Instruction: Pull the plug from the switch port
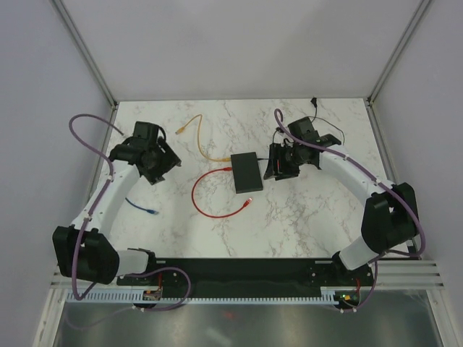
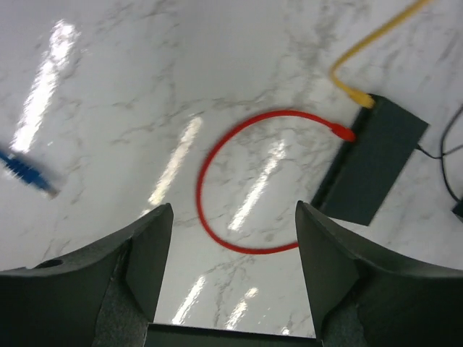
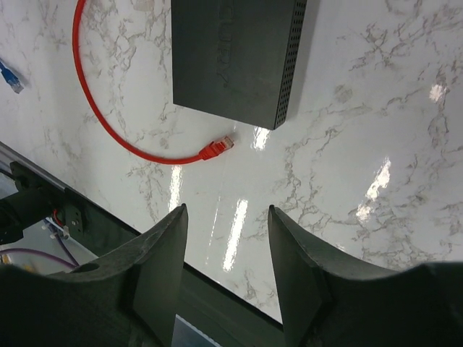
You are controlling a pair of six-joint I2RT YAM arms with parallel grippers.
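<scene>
A black switch box (image 1: 246, 172) lies at the table's middle. A yellow cable (image 1: 205, 148) and a red cable (image 1: 210, 195) are plugged into its left side; in the left wrist view the yellow plug (image 2: 358, 95) and red plug (image 2: 343, 132) sit in the switch (image 2: 372, 163). The red cable's free end (image 3: 217, 149) lies in front of the switch (image 3: 235, 54). My left gripper (image 1: 160, 163) is open and empty, left of the switch; its fingertips (image 2: 160, 224) frame marble and part of the red cable. My right gripper (image 1: 278, 166) is open and empty, just right of the switch.
A loose blue cable (image 1: 143, 208) lies at the front left, also in the left wrist view (image 2: 27, 172). A thin black cord (image 1: 325, 130) runs at the back right. The table's black front rail (image 3: 43, 202) shows below the right gripper.
</scene>
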